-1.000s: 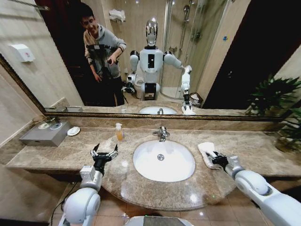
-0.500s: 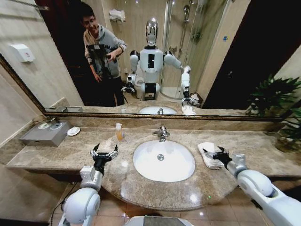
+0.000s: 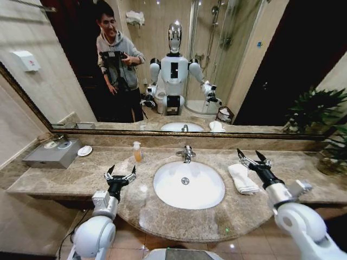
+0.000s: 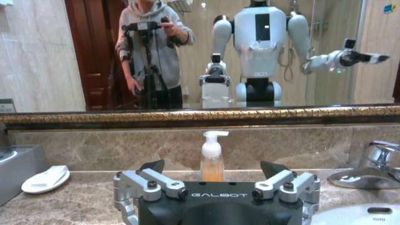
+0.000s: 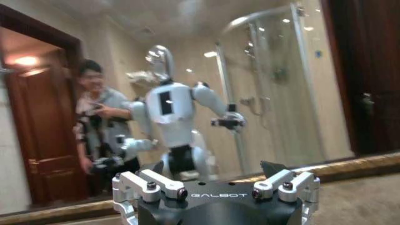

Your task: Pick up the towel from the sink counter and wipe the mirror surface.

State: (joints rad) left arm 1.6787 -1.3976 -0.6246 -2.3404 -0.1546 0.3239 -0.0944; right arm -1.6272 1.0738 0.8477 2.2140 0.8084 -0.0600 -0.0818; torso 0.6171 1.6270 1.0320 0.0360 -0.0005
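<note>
Oddly, small white terry towel [image 3: 242,178] left flat on mottled brown marble desk [image 3: 81,176] beside oval basin; right tool [image 3: 251,158] raised above it toward wide bronze-framed mirror [image 3: 227,65], prongs apart, empty (grasp apparently missed). Left tool [image 3: 120,175] idle, spread.

"GALBOT" on left hand [image 4: 214,180], "GALBOT" on right hand [image 5: 214,180], "TOTO" on basin [image 4: 368,216]

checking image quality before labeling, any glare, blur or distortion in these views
Head view: wide-angle bending of the mirror frame, bright light spots on the sink counter, towel sharp. Left wrist view: crisp, left gripper in focus. Right wrist view: soft, smeared reflection behind the right gripper.
</note>
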